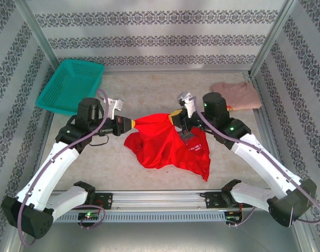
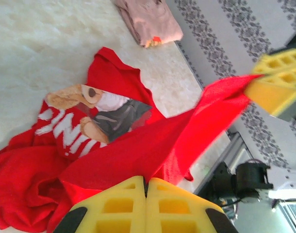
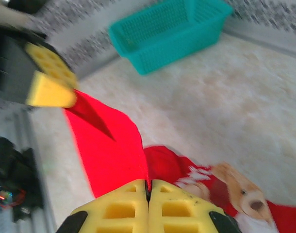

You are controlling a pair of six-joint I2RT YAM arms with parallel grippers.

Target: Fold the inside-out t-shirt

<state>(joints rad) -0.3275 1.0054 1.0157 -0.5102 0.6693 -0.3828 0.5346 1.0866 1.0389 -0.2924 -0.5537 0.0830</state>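
The bright red inside-out t-shirt (image 1: 168,147) hangs between my two grippers over the middle of the table, its lower part bunched on the surface. A printed picture with white letters (image 2: 85,119) shows on it. My left gripper (image 1: 132,125) is shut on the shirt's left upper edge; in the left wrist view its yellow jaws (image 2: 146,187) pinch red cloth (image 2: 153,145). My right gripper (image 1: 174,117) is shut on the right upper edge; in the right wrist view red cloth (image 3: 111,155) runs into its closed jaws (image 3: 148,187). The edge is stretched taut between the two.
A teal basket (image 1: 71,84) stands at the back left. A pale pink shirt (image 1: 236,94) lies folded at the back right. A metal rail (image 1: 160,198) runs along the near edge between the arm bases. Patterned walls close in the table.
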